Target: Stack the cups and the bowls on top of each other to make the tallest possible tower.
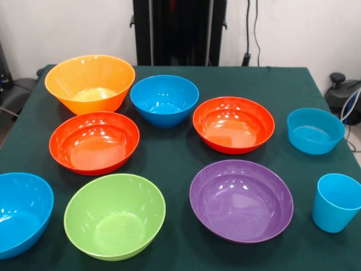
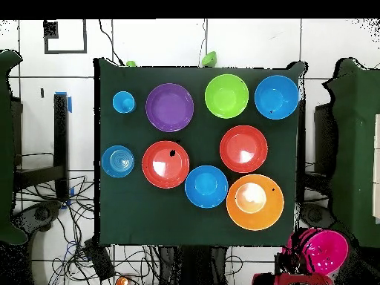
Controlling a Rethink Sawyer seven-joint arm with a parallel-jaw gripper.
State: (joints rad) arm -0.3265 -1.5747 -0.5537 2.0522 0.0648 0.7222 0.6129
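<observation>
All bowls stand apart and upright on the green table (image 1: 169, 164); nothing is stacked. The yellow-orange bowl (image 1: 90, 83) is far left, a blue bowl (image 1: 164, 100) beside it. Two red-orange bowls (image 1: 94, 141) (image 1: 233, 124) sit mid-table. The lime green bowl (image 1: 114, 215), purple bowl (image 1: 241, 200) and a second blue bowl (image 1: 20, 212) are near. The pale-blue small bowl (image 1: 315, 131) and light-blue tumbler (image 1: 337, 202) stand at the right. In the overhead view a magenta bowl (image 2: 325, 252) shows off the table's bottom right corner, beside a red shape (image 2: 293, 279). No gripper can be made out there.
The robot's black pedestal (image 1: 179, 31) stands behind the table's far edge. In the overhead view, cables (image 2: 82, 223) lie on the floor left of the table, and dark chairs (image 2: 356, 148) stand at both sides.
</observation>
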